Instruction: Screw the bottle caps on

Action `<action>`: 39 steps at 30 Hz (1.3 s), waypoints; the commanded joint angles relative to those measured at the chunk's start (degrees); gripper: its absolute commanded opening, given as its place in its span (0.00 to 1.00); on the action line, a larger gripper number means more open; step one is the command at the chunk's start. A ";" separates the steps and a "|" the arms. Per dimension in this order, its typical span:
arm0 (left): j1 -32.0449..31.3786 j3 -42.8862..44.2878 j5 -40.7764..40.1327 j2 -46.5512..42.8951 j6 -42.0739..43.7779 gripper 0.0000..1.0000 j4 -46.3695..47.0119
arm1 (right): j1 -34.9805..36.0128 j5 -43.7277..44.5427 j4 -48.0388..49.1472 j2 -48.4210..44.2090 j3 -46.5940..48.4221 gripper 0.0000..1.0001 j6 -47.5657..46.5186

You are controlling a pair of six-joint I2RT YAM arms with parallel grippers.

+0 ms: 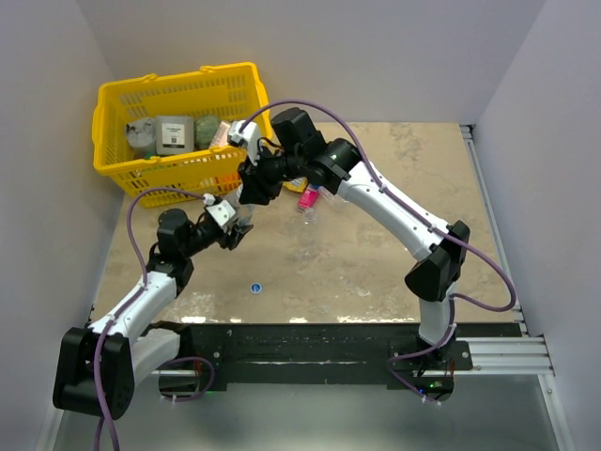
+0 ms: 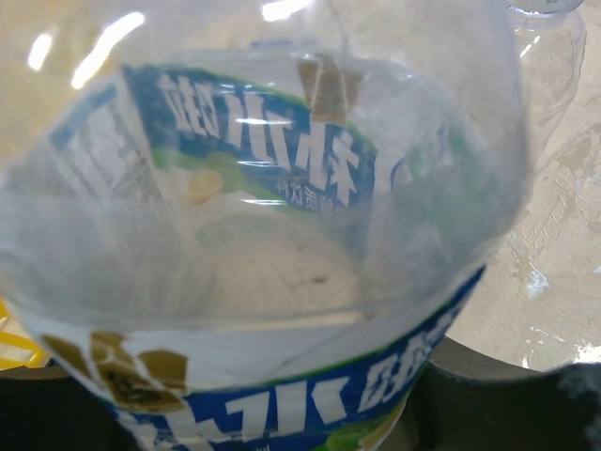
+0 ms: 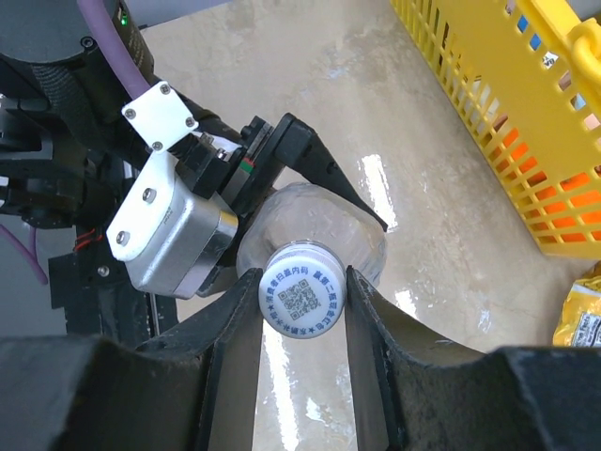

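Note:
A clear bottle (image 3: pixel 315 221) with a blue, white and green label (image 2: pixel 282 178) stands held above the table, left of centre. My left gripper (image 1: pixel 232 224) is shut on its body, and its dark fingers (image 3: pixel 315 164) wrap the bottle below its shoulder. My right gripper (image 3: pixel 301 303) comes from above, shut on the whitish cap (image 3: pixel 301 299) with a printed code, which sits on the bottle's mouth. A blue cap (image 1: pixel 255 287) lies loose on the table near the front. Two more clear bottles (image 2: pixel 556 52) lie beyond the held one.
A yellow basket (image 1: pixel 111 117) with packaged goods stands at the back left, close behind the grippers (image 3: pixel 488 85). A pink item (image 1: pixel 308 197) lies under the right forearm by a clear bottle (image 1: pixel 308 216). A yellow packet (image 3: pixel 582 315) lies near the basket.

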 commanded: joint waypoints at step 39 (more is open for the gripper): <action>2.13 7.03 -9.16 3.29 5.99 1.00 -10.65 | -41.99 16.95 -12.98 -8.89 -8.13 0.00 -8.48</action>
